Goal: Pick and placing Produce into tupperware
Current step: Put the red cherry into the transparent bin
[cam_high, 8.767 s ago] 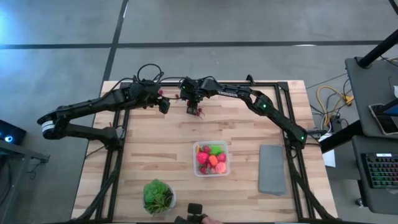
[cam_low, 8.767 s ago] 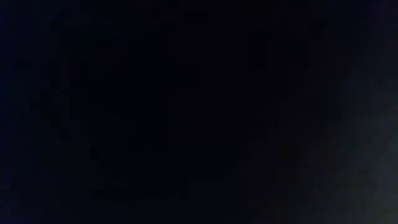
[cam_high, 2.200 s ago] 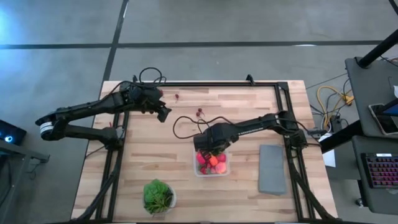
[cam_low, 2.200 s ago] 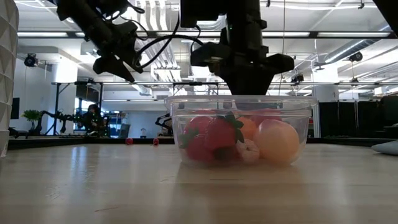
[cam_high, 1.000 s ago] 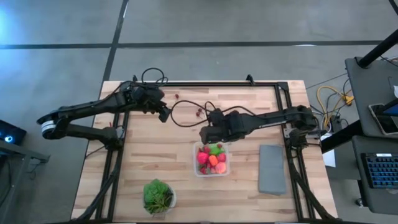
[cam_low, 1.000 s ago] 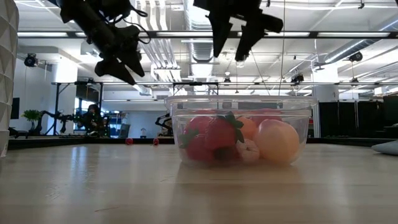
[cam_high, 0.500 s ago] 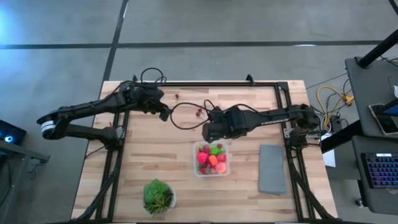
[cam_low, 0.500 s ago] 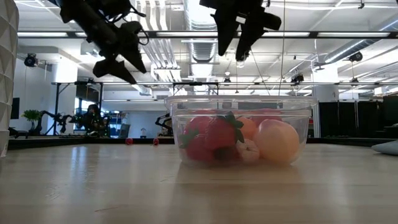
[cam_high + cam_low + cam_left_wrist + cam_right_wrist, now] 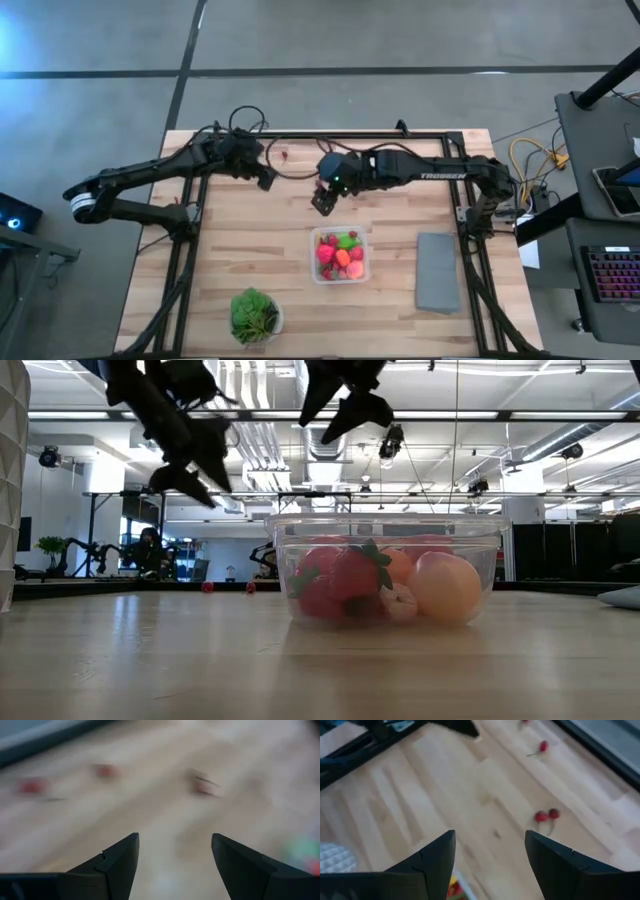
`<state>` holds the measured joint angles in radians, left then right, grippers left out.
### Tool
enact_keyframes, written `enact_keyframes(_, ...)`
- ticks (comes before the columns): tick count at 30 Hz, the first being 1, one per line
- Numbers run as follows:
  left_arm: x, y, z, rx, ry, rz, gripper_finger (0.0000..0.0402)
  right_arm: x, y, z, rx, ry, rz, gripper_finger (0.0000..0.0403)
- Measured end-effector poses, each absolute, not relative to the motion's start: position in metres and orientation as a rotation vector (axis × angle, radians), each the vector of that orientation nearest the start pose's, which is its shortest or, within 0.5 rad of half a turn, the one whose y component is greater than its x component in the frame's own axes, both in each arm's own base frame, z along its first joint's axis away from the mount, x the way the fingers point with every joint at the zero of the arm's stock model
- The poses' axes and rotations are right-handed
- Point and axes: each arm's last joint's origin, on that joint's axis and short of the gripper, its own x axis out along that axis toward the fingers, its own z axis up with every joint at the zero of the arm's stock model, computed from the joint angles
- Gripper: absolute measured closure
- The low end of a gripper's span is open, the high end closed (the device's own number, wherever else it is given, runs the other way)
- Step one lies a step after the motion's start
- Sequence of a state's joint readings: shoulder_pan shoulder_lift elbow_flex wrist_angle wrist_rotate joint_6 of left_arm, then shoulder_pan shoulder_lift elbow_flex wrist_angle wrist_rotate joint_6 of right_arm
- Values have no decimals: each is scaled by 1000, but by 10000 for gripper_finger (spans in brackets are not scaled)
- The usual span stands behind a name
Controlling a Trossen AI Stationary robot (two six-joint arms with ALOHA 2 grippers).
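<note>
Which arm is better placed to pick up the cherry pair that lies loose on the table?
Probably the right. Its open, empty end effector hangs just beside the cherry pair, which shows small in its wrist view, and the tupperware is close by. The left end effector, also open, sits farther off toward the table's left edge.

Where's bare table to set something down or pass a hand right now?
Free: the stretch between the plant in its bowl and the left arm, and the strip between the tupperware and the grey slab. Crowded: the far edge, where the left gripper and right gripper, both open, hang near the loose cherries.
</note>
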<state>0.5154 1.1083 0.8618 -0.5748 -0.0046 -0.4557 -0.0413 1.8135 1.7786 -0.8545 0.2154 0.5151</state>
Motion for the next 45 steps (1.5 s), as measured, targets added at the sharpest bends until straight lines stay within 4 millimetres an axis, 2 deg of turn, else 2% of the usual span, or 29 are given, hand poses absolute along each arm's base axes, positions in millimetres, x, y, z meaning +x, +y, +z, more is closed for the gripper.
enact_keyframes(3, 182, 129, 262, -628, 678, 878, 166, 385, -35, 339, 395, 804, -525, 172)
enact_keyframes(11, 160, 179, 241, -682, 729, 1077, 166, 370, -96, 343, 491, 781, -649, 172)
enact_keyframes(17, 158, 204, 219, -658, 818, 1098, 166, 356, -139, 343, 550, 760, -739, 172)
enact_keyframes(22, 162, 213, 203, -673, 885, 1096, 166, 346, -164, 343, 550, 759, -774, 172)
enact_keyframes(28, 175, 227, 189, -787, 861, 1069, 166, 334, -187, 342, 505, 792, -721, 172)
enact_keyframes(32, 180, 234, 185, -802, 870, 1076, 166, 327, -198, 343, 498, 802, -706, 172)
enact_keyframes(36, 184, 240, 187, -813, 855, 1091, 166, 323, -203, 343, 469, 817, -701, 172)
enact_keyframes(45, 181, 238, 187, -886, 837, 1089, 166, 322, -205, 343, 423, 834, -683, 172)
